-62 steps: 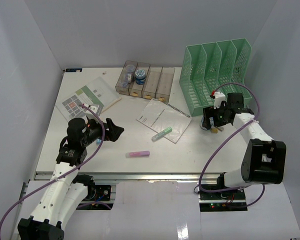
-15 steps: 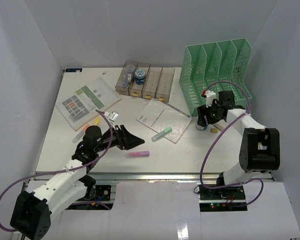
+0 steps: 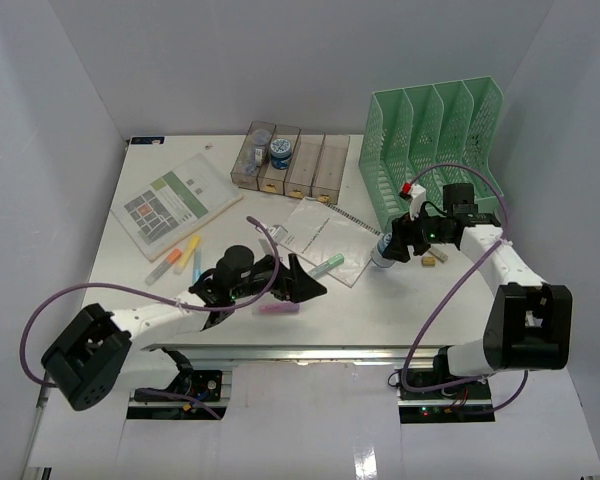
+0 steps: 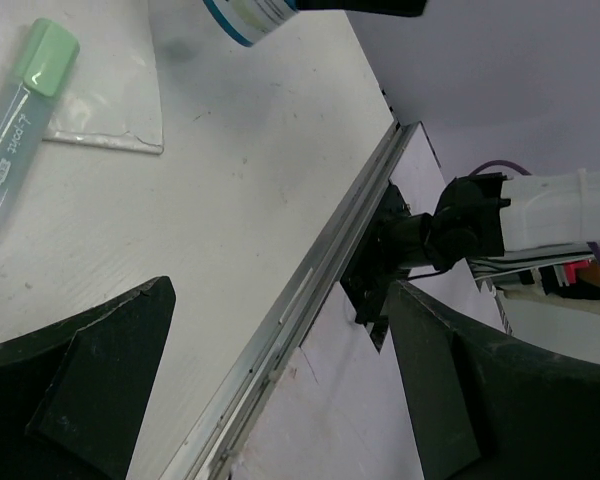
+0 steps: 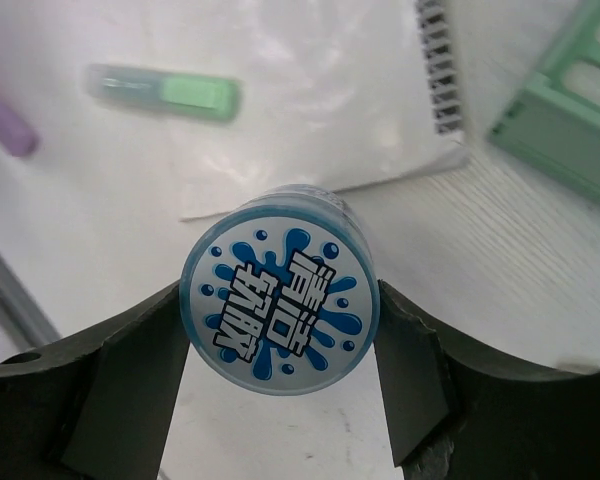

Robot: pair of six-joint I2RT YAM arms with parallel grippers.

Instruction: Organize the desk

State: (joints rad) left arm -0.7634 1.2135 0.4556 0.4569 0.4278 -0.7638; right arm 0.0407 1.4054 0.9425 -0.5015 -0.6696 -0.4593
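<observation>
Moved: left gripper [image 3: 308,283] has reached farther right across the desk than half a second ago; right gripper [image 3: 390,248] has carried its jar left, away from the rack.
Desk: large flat white rectangular desk [image 3: 400,300] fills the floor of the white-walled enclosure, with its silver metal rail [image 3: 310,350] along the near long edge, above the arm bases.
Left tool: left gripper [image 4: 280,300] is spread wide and grasps nothing; it hangs well above the desk just beyond the pink highlighter [image 3: 277,308].
Pink highlighter: lies flat near the rail, apart from both fingers.
Green highlighter: pale green capped highlighter [image 3: 324,266] rests on the near edge of the notebook sleeve.
Right tool: right gripper [image 5: 280,330] is clamped on a round jar with a blue-and-white splash-print lid [image 5: 280,310], one finger on each side.
Jar position: jar [image 3: 380,256] sits just off the notebook's near right corner; contact with the desk cannot be told.
Notebook: white spiral-bound notebook in a clear sleeve [image 3: 315,232], mid-desk.
Markers: orange, yellow and blue markers [image 3: 185,255] lie together at the left.
Booklet: green-and-grey printed booklet [image 3: 175,203], far left.
Bins: row of clear brownish bins [image 3: 290,165] at the far edge.
Rack: green mesh file rack [image 3: 435,140], far right corner.
</observation>
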